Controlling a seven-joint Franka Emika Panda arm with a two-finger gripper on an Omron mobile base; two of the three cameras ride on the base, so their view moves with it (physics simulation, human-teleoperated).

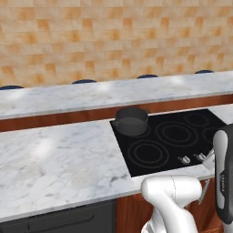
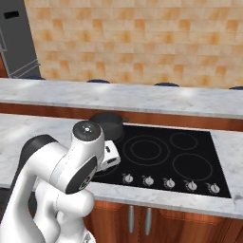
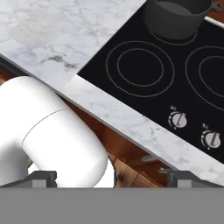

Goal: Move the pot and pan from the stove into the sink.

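Observation:
The pot [image 1: 132, 120] [image 2: 110, 124] [image 3: 177, 17], dark grey, deep and empty, stands upright on the back left burner of the stove [image 1: 173, 136] [image 2: 156, 152] [image 3: 140, 65]. My gripper [image 3: 112, 177] is open, its fingertips [image 3: 43, 177] far apart with nothing between them. It hangs in front of the counter edge near the stove's front left corner, well short of the pot, and looks down over the cooktop. The other burners are bare. The pan and the sink are out of view.
A row of small silver knobs [image 2: 168, 182] [image 3: 177, 119] lines the stove's front. A marble counter [image 1: 59, 154] stretches to the left, with a raised marble ledge [image 1: 113, 93] behind. Wooden cabinet fronts [image 3: 131, 153] lie below. A grey fridge [image 2: 14, 38] stands at the far left.

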